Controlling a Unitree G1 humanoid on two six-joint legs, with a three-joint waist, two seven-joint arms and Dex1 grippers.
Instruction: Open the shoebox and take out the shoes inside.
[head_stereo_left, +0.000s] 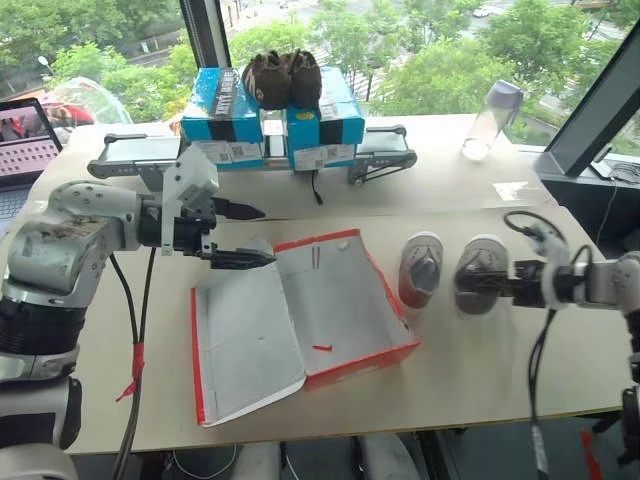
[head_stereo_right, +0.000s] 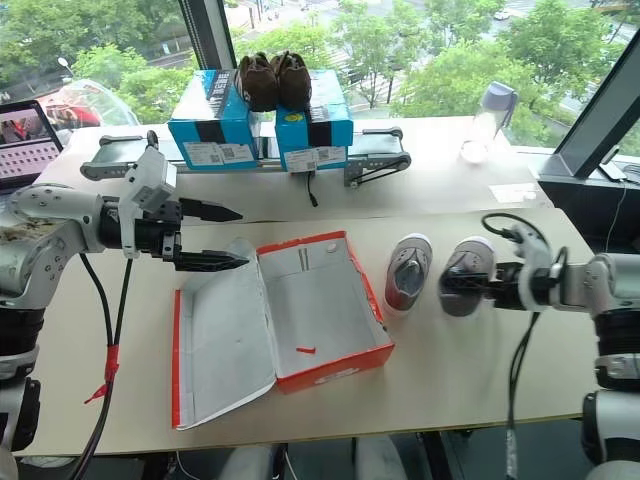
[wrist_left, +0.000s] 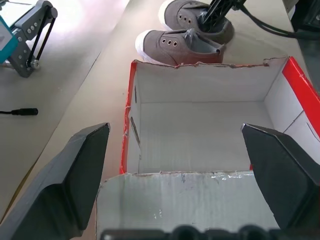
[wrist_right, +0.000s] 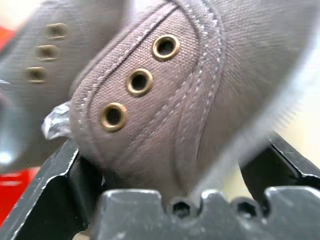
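shoebox (head_stereo_left: 340, 300): lies open on the table (head_stereo_left: 480, 370), white inside, nothing in it; its lid (head_stereo_left: 245, 345) is folded flat on the left-arm side.
shoes (head_stereo_right: 408, 270): both stand on the table just beside the shoebox, on the right-arm side, side by side, toes away from the robot.
left gripper (head_stereo_left: 240, 235): fingers spread wide, holding nothing, above the shoebox's far lid corner.
right gripper (head_stereo_left: 480, 285): at the shoe farther from the shoebox (head_stereo_left: 480, 272); jaws stand wide on either side of it, not clamped.
blue boxes (head_stereo_left: 270, 120): beyond the shoebox, dark brown shoes (head_stereo_left: 282, 78) on top.
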